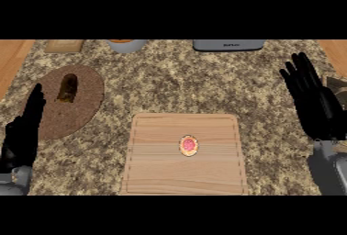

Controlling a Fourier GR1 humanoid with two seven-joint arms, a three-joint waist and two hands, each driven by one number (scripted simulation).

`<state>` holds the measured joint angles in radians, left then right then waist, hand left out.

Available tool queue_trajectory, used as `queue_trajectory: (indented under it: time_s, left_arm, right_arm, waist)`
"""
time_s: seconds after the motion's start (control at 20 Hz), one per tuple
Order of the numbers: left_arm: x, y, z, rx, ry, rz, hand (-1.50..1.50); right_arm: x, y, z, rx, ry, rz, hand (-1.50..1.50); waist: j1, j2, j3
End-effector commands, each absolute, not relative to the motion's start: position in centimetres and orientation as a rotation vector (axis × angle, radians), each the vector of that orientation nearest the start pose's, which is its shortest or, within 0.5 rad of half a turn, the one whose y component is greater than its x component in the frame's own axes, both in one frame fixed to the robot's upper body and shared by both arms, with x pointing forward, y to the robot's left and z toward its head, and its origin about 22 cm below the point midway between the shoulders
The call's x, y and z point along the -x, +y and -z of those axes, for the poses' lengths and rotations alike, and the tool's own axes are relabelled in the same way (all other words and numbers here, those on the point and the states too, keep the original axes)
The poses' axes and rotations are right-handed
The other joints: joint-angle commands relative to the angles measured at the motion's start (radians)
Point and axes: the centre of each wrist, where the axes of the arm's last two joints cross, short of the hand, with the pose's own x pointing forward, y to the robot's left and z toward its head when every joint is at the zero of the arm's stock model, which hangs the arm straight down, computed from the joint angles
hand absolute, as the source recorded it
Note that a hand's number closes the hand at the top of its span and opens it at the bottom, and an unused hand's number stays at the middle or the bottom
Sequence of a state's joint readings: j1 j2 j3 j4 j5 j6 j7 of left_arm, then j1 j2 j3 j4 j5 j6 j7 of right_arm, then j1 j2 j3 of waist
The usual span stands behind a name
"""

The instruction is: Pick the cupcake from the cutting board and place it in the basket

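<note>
Cupcake (189, 146) sits upright near the middle of the cutting board (156, 179), which lies at the tabletop's (203, 78) near edge; nothing touches it. The right hand (313, 98) rests by the right edge, fingers straight and empty; the left hand (24, 131) rests likewise by the left edge. The basket (47, 124), a brown box-like one, stands at the right edge, so the right hand seems better placed: come down from above and curl round the cupcake's sides without tipping it.
</note>
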<state>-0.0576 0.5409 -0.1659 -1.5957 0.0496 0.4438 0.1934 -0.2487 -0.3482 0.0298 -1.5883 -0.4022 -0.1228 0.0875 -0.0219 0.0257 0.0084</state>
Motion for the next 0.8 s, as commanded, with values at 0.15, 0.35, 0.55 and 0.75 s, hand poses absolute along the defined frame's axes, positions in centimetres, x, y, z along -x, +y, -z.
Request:
queue_trajectory:
  time_s: [0.15,0.35,0.55,0.75]
  left_arm:
    - [-26.0,26.0,-5.2,-0.328,-1.635,0.009,0.00]
    - [-25.4,22.6,-4.8,-0.110,-1.664,-0.031,0.00]
    - [-25.4,23.0,-5.2,-0.078,-1.669,-0.039,0.00]
    - [-24.7,23.7,-4.0,-0.121,-1.665,-0.050,0.00]
  right_arm:
    - [-26.0,-22.0,-8.2,-0.012,-1.823,-0.055,1.50]
    - [-23.5,-15.2,-7.7,-0.152,-1.963,-0.409,1.50]
    - [-21.5,-8.1,-5.0,0.072,-1.928,-0.361,-1.50]
    - [-21.3,-7.4,-3.3,0.397,-1.816,-0.251,-1.50]
  waist:
    - [0.009,-0.029,-0.011]
    - [0.036,-0.031,-0.014]
    - [0.042,-0.033,-0.015]
    - [0.012,-0.040,-0.018]
